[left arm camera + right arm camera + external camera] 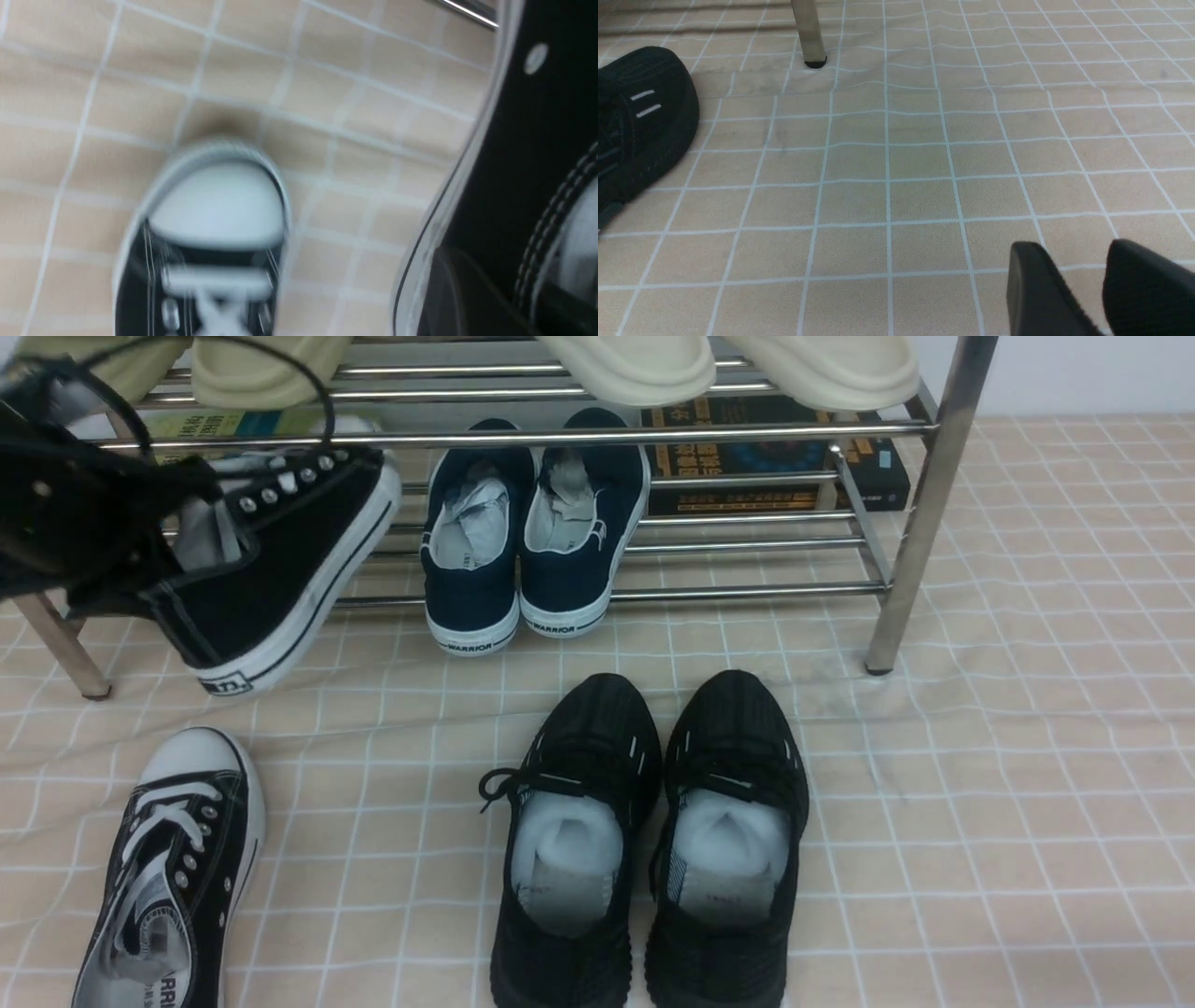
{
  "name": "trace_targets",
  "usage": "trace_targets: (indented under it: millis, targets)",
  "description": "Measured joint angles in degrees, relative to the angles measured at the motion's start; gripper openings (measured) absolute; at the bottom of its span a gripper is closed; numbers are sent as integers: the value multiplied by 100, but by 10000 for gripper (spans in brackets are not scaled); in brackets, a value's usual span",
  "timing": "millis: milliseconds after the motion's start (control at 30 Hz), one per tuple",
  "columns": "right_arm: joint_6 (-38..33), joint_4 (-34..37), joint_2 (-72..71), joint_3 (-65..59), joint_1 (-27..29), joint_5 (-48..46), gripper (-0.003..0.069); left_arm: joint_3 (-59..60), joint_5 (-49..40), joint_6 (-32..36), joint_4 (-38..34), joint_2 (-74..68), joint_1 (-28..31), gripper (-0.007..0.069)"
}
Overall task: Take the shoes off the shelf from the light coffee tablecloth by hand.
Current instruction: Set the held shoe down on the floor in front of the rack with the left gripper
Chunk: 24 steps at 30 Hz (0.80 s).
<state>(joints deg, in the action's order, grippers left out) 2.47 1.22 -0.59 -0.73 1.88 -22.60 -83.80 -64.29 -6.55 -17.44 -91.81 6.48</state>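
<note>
The left gripper (131, 537) is clamped on the collar of the held sneaker (289, 560). The shoe hangs tilted, heel low, at the near left edge of the shelf (924, 513). Its mate, the second sneaker (177, 868), lies on the light coffee tablecloth (1027, 756), near left. The navy pair (523, 541) sits just right. The right gripper (1080, 280) is slightly parted and empty over open cloth.

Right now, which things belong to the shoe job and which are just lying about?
Job: lifted black canvas sneaker; its white-laced mate; chrome rod shelf; beige grid tablecloth.
Idle: navy slip-on pair; black knit running shoes; cream slippers; books.
</note>
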Motion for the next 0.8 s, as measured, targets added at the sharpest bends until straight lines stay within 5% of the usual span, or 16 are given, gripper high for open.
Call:
trace_targets:
  millis: [233, 800]
  targets:
    - [0, 0, 0, 0, 0, 0, 239, 469, -572, -255, 151, 998, -4, 22]
    - [0, 0, 0, 0, 0, 0, 239, 3027, 362, -883, 212, 2411, -304, 19]
